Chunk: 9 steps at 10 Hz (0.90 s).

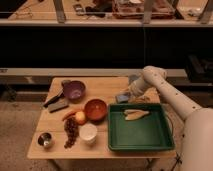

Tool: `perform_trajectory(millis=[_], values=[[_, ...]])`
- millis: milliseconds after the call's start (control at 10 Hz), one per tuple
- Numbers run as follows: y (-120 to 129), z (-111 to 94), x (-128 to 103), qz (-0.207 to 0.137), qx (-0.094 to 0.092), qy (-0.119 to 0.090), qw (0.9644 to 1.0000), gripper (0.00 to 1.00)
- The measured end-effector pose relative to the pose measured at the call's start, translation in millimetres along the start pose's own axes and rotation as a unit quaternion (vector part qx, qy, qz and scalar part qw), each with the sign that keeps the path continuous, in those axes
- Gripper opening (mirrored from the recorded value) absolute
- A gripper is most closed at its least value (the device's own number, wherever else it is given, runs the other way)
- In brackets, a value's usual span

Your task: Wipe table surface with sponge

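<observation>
Gripper [128,94]: down at the sponge [121,97], behind the green tray [145,135]
Grip: cannot tell whether clamped
Progress: wiping likely barely begun
Remaining: most of the table surface [107,85]

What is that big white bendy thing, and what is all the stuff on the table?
The white thing is a robot's arm. The robot has only one arm, and at the end of it is a gripper, which is its hand. There is more than one picture. One comes from a camera looking down on the wooden table surface.

The gripper is low over the table, right at a small pale blue sponge near the back edge of a green tray. I cannot tell if it is holding the sponge.

On the left of the table are a purple bowl, a grey block with a black handle, an orange bowl, a carrot, dark grapes, a white cup and a small metal cup.
</observation>
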Motion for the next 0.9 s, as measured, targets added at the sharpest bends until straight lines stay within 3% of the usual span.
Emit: perform_trajectory(millis=[300, 500, 900], values=[[-33, 11, 12, 0.005, 0.001, 0.010, 0.9999, 0.00], [-59, 24, 6, -0.002, -0.001, 0.014, 0.9999, 0.00], [-82, 42, -13, -0.017, -0.005, 0.006, 0.9998, 0.00]])
